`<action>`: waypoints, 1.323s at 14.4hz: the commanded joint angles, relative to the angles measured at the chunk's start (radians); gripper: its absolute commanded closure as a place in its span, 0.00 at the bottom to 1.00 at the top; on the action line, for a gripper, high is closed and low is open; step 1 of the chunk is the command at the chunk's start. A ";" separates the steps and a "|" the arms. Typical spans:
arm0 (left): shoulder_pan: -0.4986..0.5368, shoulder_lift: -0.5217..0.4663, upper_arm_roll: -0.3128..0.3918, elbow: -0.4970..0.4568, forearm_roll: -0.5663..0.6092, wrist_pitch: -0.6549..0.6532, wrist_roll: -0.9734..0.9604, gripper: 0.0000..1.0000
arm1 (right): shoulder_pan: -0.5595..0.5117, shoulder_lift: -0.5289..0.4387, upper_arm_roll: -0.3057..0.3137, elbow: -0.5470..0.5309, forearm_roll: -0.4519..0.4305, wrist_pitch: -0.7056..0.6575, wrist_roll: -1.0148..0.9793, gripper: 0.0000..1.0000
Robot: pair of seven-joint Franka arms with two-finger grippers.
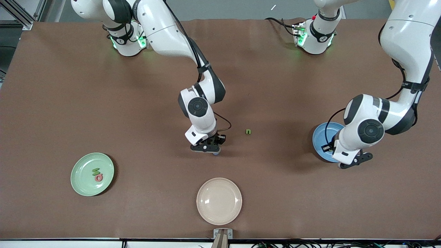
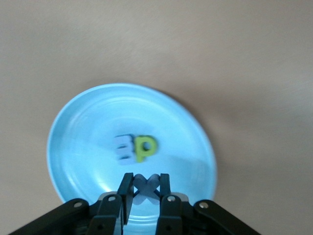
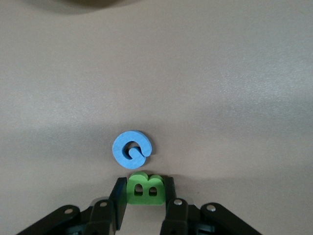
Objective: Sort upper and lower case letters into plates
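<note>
My right gripper [image 3: 145,191] is down at the table's middle, shut on a green B [image 3: 145,188] that rests on the brown cloth. A blue G [image 3: 131,149] lies just beside the B. In the front view this gripper [image 1: 206,148] hides the B. My left gripper [image 2: 145,185] hangs over the sky blue plate [image 2: 78,127], shut on a blue X [image 2: 145,182]. A pale blue letter [image 2: 123,147] and a green P [image 2: 145,148] lie in that plate. The pale green plate [image 1: 81,179] holds a green letter [image 1: 95,171] and a pink Q [image 1: 99,177]. A small green n [image 1: 248,131] lies loose on the cloth.
A cream-beige plate [image 1: 219,200] sits near the table's front edge, nearer the front camera than my right gripper. The sky blue plate [image 1: 320,137] is toward the left arm's end, the green one toward the right arm's end.
</note>
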 commanded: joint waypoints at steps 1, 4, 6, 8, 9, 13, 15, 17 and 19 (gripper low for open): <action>0.026 -0.025 -0.010 -0.062 0.016 0.021 0.034 0.73 | -0.010 -0.019 -0.008 -0.010 -0.012 -0.028 0.008 0.96; 0.033 -0.034 -0.013 -0.063 0.009 0.023 0.012 0.00 | -0.033 -0.042 -0.096 0.024 -0.021 -0.184 -0.070 0.97; 0.031 -0.037 -0.060 -0.063 -0.003 0.019 -0.031 0.00 | -0.035 -0.050 -0.191 0.032 -0.018 -0.265 -0.228 0.97; 0.017 -0.031 -0.124 -0.061 -0.001 0.019 -0.159 0.00 | -0.042 -0.053 -0.305 0.030 -0.018 -0.334 -0.437 0.97; 0.007 -0.026 -0.158 -0.059 -0.001 0.019 -0.204 0.00 | -0.053 -0.052 -0.354 0.027 -0.018 -0.364 -0.551 0.97; -0.072 0.027 -0.237 -0.056 -0.003 0.056 -0.421 0.02 | -0.234 -0.050 -0.410 0.024 -0.012 -0.396 -1.085 0.96; -0.147 0.042 -0.238 -0.070 0.000 0.134 -0.549 0.06 | -0.346 -0.045 -0.399 0.024 0.005 -0.385 -1.294 0.96; -0.242 0.064 -0.234 -0.067 0.016 0.154 -0.582 0.15 | -0.410 -0.036 -0.397 0.024 0.022 -0.382 -1.395 0.96; -0.299 0.085 -0.232 -0.067 0.092 0.164 -0.571 0.20 | -0.452 -0.025 -0.390 0.019 0.020 -0.340 -1.457 0.93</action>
